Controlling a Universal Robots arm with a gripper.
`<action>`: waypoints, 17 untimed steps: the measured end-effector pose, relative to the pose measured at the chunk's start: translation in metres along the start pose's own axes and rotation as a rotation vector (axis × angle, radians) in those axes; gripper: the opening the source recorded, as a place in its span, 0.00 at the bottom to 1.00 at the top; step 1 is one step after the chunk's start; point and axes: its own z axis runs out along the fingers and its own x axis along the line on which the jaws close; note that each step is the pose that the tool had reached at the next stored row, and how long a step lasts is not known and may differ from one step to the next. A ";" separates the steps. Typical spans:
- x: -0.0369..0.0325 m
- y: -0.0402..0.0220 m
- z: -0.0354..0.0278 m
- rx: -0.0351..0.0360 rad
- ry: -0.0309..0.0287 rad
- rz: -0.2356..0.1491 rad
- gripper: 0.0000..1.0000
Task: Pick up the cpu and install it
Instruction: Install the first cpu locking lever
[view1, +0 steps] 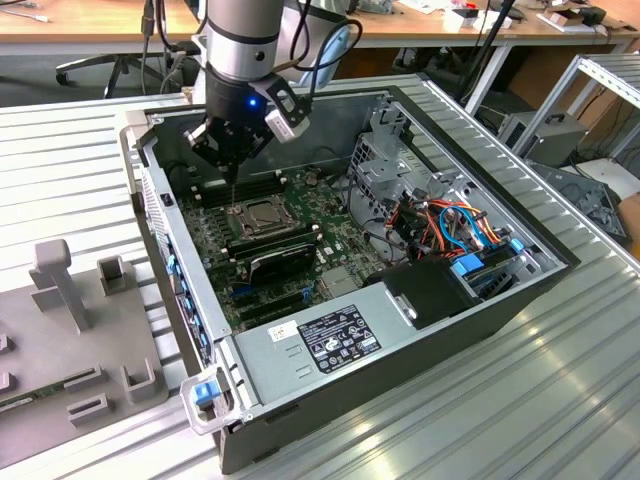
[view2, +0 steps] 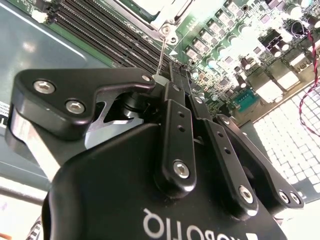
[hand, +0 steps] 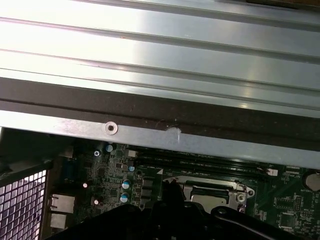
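Note:
The open computer case (view1: 400, 100) lies on the metal table with the green motherboard (view1: 330, 255) inside. On the board sits the dark socket with its metal frame (view1: 262, 215), and a pale silver square, the cpu (view1: 264, 211), lies flat within it. The socket also shows in both wrist views (hand: 210, 192) (view2: 150, 7). My gripper (view1: 232, 172) hangs just above the socket's corner on the exterior view's left. In the second wrist view its fingers (view2: 172, 107) are shut on the tip of a thin metal lever (view2: 161, 52) rising from the socket's edge.
Memory slots (view1: 255, 185) run beside the socket, and a black card (view1: 285, 258) lies on its near side. A labelled power supply (view1: 325, 340), coloured cables (view1: 450, 225) and a drive cage (view1: 385, 150) fill the case's other end. A grey fixture plate (view1: 70, 340) sits outside the case.

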 end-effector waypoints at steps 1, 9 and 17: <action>-0.0002 0.0000 0.0001 0.0000 0.0000 0.000 0.11; -0.0027 -0.0004 0.0006 0.0000 0.0000 0.000 0.11; -0.0045 -0.0006 0.0009 0.0000 0.0000 0.000 0.11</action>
